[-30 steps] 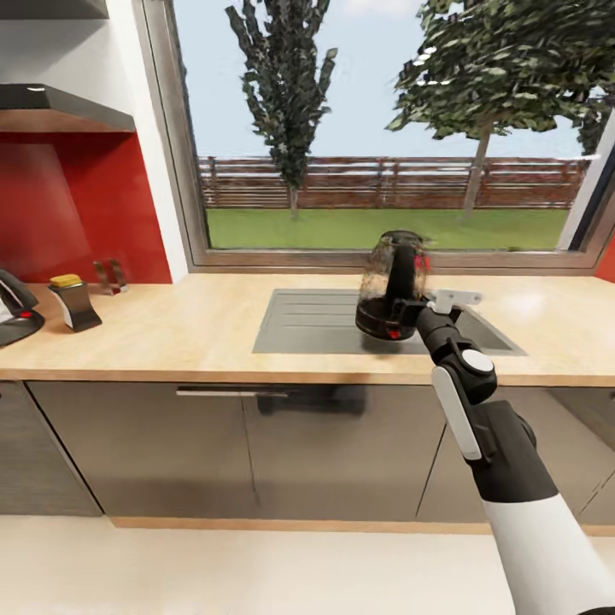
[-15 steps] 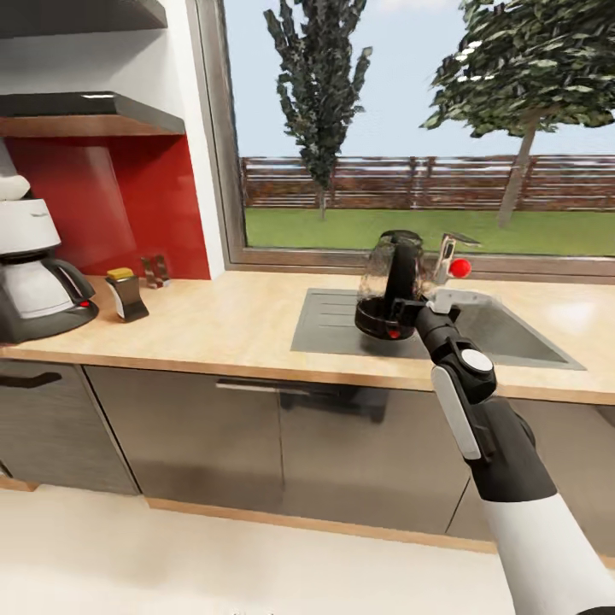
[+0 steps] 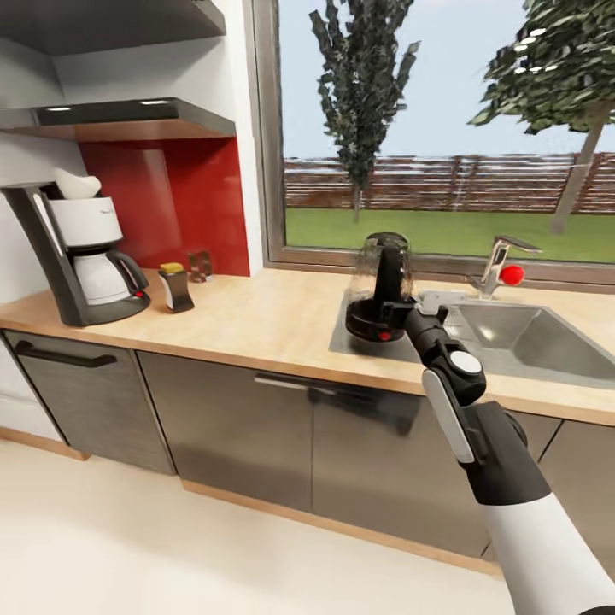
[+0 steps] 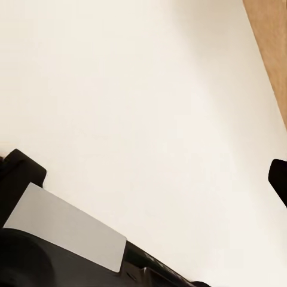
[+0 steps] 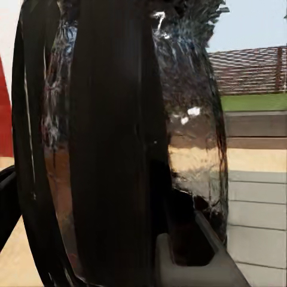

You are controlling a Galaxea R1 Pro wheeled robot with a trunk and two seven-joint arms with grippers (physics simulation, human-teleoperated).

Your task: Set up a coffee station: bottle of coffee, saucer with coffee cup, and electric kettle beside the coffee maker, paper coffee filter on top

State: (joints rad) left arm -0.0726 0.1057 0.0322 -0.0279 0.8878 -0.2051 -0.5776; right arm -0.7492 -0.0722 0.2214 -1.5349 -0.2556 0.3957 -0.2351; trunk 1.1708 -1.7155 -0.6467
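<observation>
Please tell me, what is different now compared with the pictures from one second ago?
The head camera has turned left: the coffee maker and bottle of coffee now stand further into view on the kitchen countertop, and the tap has appeared. The right gripper still holds the electric kettle by its handle, the same as before.

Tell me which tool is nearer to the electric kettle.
Right. The right tool grips the electric kettle by its handle; the left tool points at the floor, away from it.
</observation>
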